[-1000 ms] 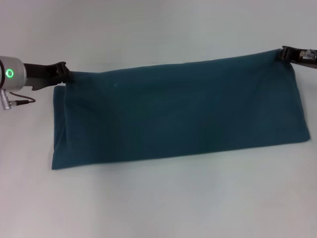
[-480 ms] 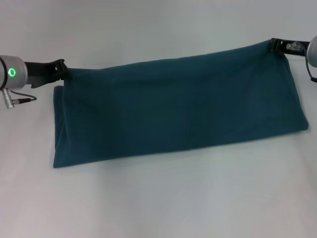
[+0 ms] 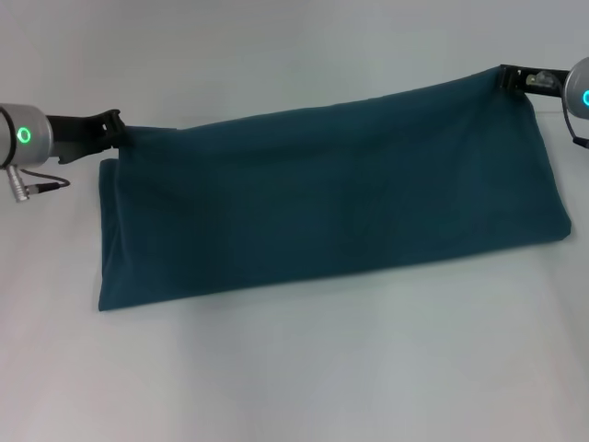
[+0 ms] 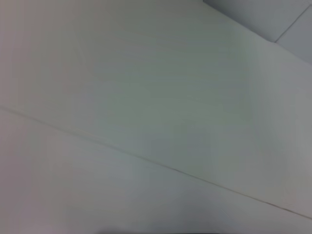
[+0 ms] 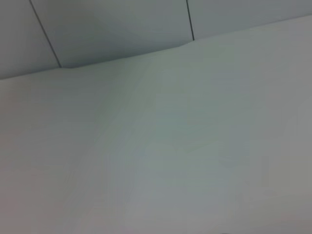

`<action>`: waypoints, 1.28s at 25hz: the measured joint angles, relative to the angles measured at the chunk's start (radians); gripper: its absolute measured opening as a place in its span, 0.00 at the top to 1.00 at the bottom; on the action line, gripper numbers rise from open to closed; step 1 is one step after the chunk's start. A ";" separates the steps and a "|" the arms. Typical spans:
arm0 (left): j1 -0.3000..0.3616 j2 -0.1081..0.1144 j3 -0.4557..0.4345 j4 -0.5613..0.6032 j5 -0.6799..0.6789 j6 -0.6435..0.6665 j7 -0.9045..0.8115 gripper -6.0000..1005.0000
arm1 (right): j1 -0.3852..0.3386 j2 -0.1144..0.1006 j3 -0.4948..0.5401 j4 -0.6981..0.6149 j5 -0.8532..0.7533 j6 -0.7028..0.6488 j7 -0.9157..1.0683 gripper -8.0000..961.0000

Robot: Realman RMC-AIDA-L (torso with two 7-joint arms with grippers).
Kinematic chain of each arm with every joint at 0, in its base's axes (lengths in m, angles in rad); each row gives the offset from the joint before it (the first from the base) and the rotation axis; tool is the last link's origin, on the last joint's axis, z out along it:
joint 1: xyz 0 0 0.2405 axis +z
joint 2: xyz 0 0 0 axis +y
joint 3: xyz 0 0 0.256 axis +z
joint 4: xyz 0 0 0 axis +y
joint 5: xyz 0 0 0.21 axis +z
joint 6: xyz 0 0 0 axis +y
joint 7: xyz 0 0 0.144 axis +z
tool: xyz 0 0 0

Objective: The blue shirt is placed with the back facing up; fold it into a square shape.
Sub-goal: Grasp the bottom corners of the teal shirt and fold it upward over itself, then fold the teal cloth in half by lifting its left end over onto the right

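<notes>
Blue shirt (image 3: 331,198) between left tool (image 3: 118,133), right tool (image 3: 509,80)

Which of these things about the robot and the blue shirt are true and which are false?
1. The blue shirt is rolled into a ball. False: it is a long flat band.
2. The left gripper is at the shirt's far left corner. True.
3. The right gripper holds the near edge. False: it grips the far right corner.
4. The right corner is held farther back than the left one. True.
5. White lettering shows on the shirt. False: only plain blue cloth shows.
</notes>
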 joint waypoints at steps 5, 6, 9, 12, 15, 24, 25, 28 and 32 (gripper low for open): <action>0.001 -0.002 0.009 0.000 -0.005 -0.002 0.001 0.96 | 0.002 -0.014 -0.034 -0.003 -0.003 -0.044 0.006 0.89; 0.001 -0.002 0.007 -0.001 -0.008 -0.002 -0.002 0.96 | 0.004 -0.019 -0.039 -0.003 -0.007 -0.058 0.009 0.88; 0.006 -0.002 -0.009 -0.003 -0.009 -0.014 -0.027 0.96 | 0.017 -0.046 -0.042 0.008 -0.034 -0.083 0.051 0.88; 0.022 -0.003 -0.018 0.001 -0.011 -0.035 -0.063 0.95 | 0.013 -0.072 -0.033 0.005 -0.052 -0.103 0.099 0.87; 0.049 -0.010 -0.057 0.029 -0.017 -0.033 -0.086 0.93 | -0.015 -0.103 -0.003 -0.026 -0.051 -0.151 0.115 0.78; 0.226 -0.090 -0.090 0.272 -0.233 0.166 -0.021 0.55 | -0.207 -0.138 0.212 -0.256 0.031 -0.654 0.080 0.43; 0.248 -0.094 -0.091 0.283 -0.286 0.205 0.001 0.52 | -0.269 -0.130 0.250 -0.287 0.111 -0.788 0.031 0.38; 0.313 -0.091 -0.092 0.276 -0.455 0.331 0.060 0.39 | -0.330 -0.123 0.281 -0.288 0.215 -0.916 -0.028 0.27; 0.399 -0.077 -0.097 0.219 -0.595 0.504 0.069 0.27 | -0.434 -0.104 0.310 -0.250 0.362 -1.109 -0.103 0.14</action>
